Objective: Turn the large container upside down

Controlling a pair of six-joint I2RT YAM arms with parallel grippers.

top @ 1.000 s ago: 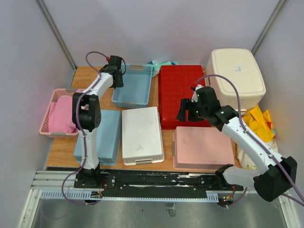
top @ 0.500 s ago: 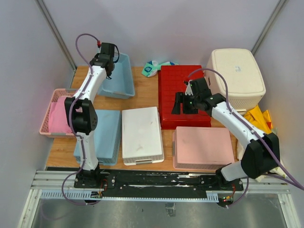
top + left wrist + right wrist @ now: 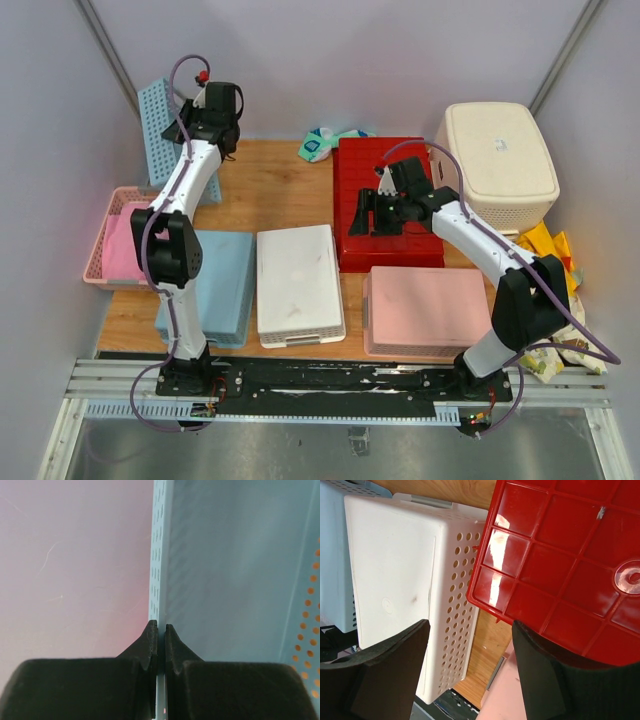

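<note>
My left gripper [image 3: 215, 108] is shut on the rim wall of a light blue perforated container [image 3: 160, 135]. It holds the container on the table at the far left, tipped on edge against the side wall. In the left wrist view my left gripper [image 3: 161, 630] pinches the thin blue wall [image 3: 158, 565], with the container's inside to the right. My right gripper [image 3: 362, 222] is open and empty. It hovers over the near left corner of the upturned red container [image 3: 388, 200]. The right wrist view shows that corner [image 3: 560, 550] between the open fingers [image 3: 395, 665].
An upturned white basket [image 3: 298, 283], an upturned pink bin [image 3: 428, 310] and an upturned blue bin [image 3: 215, 285] line the front. A cream bin [image 3: 497, 160] stands back right. A pink basket with cloth [image 3: 118, 235] is at the left, and a green bag [image 3: 322, 142] at the back.
My left gripper swung the blue container left and tipped it on edge. My right gripper moved left over the red container's corner.
</note>
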